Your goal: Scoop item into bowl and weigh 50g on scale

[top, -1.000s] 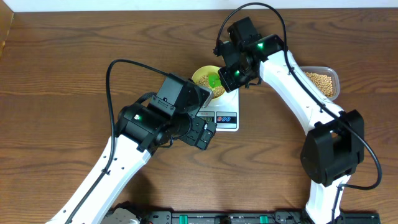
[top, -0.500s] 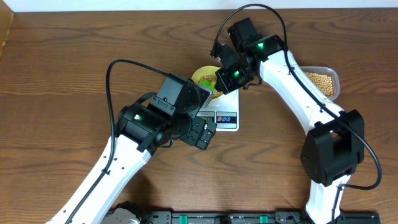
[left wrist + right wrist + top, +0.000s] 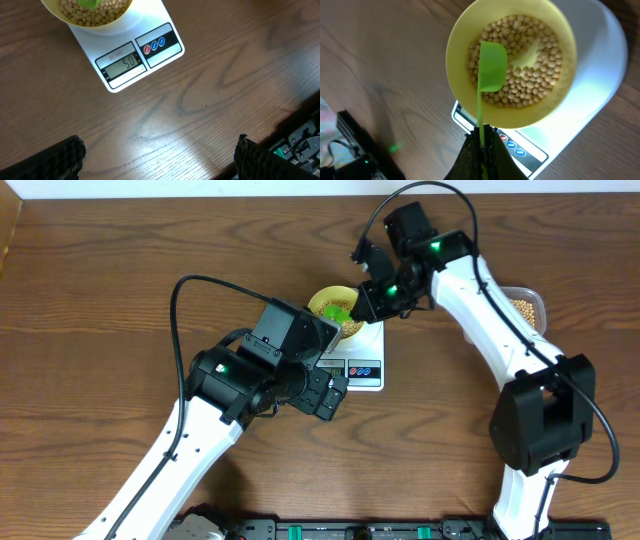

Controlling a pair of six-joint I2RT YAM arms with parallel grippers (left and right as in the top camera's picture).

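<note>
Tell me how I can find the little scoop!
Look at the middle of the wooden table for the white kitchen scale, which has a pale yellow bowl standing on it. Over the tan beans in that bowl is a small scoop with a long thin handle, pinched in the right claw. It is bright green, while the bowl is yellow and the beans are tan.

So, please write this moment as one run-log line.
left gripper: open, empty; right gripper: shut on green scoop over bowl; bowl: on scale, holds beans; display: looks like 50

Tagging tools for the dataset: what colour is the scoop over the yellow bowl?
Bright green, head and handle alike. The scoop shows best in the right wrist view.
</note>
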